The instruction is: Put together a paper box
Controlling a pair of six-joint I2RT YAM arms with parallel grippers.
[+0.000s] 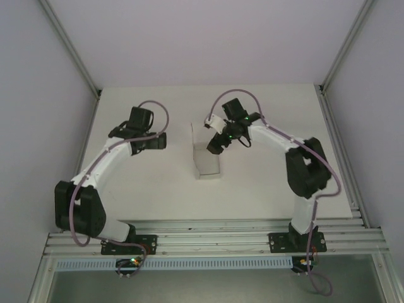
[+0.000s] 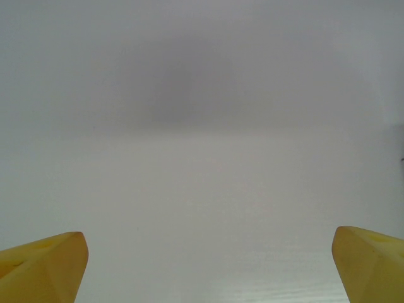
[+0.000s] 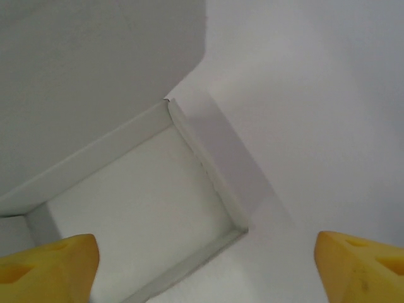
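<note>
The open paper box (image 3: pixel 145 189) sits under the right gripper (image 3: pixel 206 255), mostly toward 10 o'clock. Its jaws are spread and grasp nothing. The left gripper (image 2: pixel 208 252) is released too.

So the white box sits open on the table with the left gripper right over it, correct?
No, it is the right gripper over the open box, as the top view shows; the left gripper is off to the side.

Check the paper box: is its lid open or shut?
Open. The right wrist view looks straight into the paper box, its inside bare, and the lid flap is raised clear of the opening.
</note>
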